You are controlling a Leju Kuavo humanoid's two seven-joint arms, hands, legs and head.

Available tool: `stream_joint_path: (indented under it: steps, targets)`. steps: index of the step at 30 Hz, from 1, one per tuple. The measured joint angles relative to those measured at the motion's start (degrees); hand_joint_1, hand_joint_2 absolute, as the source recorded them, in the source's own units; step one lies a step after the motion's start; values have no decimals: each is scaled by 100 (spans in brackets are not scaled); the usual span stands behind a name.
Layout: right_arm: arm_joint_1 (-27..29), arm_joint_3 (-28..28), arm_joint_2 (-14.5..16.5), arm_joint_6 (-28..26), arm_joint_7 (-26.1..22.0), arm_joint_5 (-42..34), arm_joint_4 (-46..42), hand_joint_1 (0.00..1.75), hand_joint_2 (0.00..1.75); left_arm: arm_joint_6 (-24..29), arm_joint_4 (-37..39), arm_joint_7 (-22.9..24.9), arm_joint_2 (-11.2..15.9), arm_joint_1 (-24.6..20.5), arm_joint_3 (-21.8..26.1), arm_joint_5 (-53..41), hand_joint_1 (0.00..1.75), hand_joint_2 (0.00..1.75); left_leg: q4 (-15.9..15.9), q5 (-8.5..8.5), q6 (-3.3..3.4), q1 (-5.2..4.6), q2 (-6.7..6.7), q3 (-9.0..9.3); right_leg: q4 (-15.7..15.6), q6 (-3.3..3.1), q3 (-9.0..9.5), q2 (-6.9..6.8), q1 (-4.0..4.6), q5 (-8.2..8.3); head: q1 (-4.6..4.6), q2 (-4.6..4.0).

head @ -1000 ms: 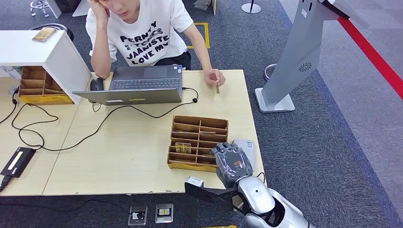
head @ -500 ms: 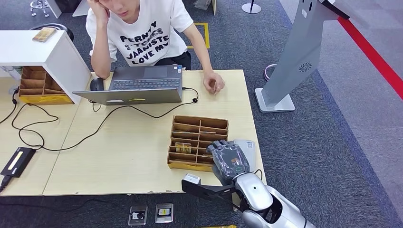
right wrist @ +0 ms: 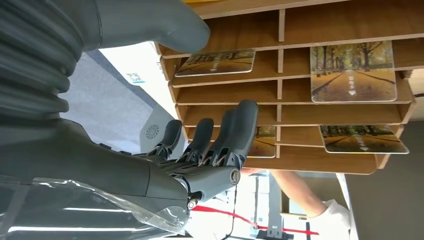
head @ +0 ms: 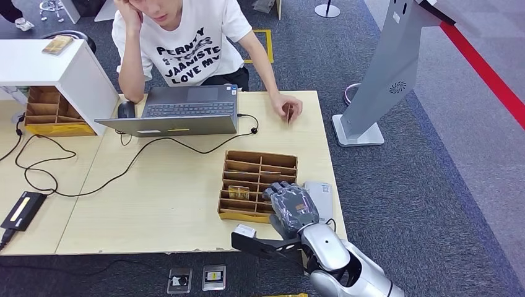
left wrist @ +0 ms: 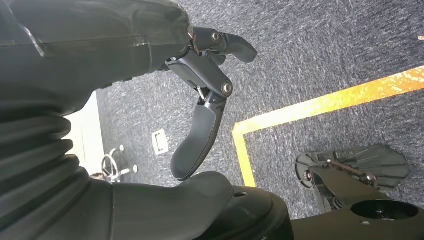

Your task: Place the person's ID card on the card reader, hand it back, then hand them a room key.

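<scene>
two hands noted. right hand (head: 292,207) over near corner of wooden card tray (head: 257,167), fingers (right wrist: 239,131) spread apart, grasping nothing, tips just short of slotted room key cards (right wrist: 353,70). left hand (left wrist: 200,95) hanging above floor, released. card reader (head: 320,195) just beside right fingers. id card (head: 289,112) pinched in person's hand (head: 286,106), well beyond fingers. judged: final step, key pickup; next calls for pinching one card's edge from its slot

Right arm (head: 347,263): silver glossy shell, black joint gaps, black bracket with small pale camera block at wrist. Right hand (head: 291,207): dark grey, orange mark on back; grey ribbed cover, clear film wrap, metal pivot screws. Left hand (left wrist: 200,100): dark linkage fingers, thick grey thumb, screw heads.
</scene>
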Motion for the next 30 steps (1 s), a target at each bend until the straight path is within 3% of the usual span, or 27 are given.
stream_joint_path:
  steps: [16,21,26,30]
  targets:
    - [-82,125,137,-130,-68,-211,355,73,175,47,0,14,0,3,0,52,0,175,0,0,0,0,0,-1,0,0,0,-1,0,0,0,0]
    - [-108,126,186,-190,-109,-251,471,82,175,47,0,14,0,3,0,57,0,175,0,0,0,0,0,0,0,0,0,-1,0,0,0,0]
    - [-133,127,240,-224,-140,-275,606,99,175,51,0,14,0,3,1,62,0,175,0,0,0,0,0,0,0,0,0,-1,0,0,-1,0]
    - [-151,125,277,-267,-171,-320,714,147,175,54,0,14,0,4,0,62,0,175,0,0,0,0,0,0,0,0,0,-1,0,0,0,0]
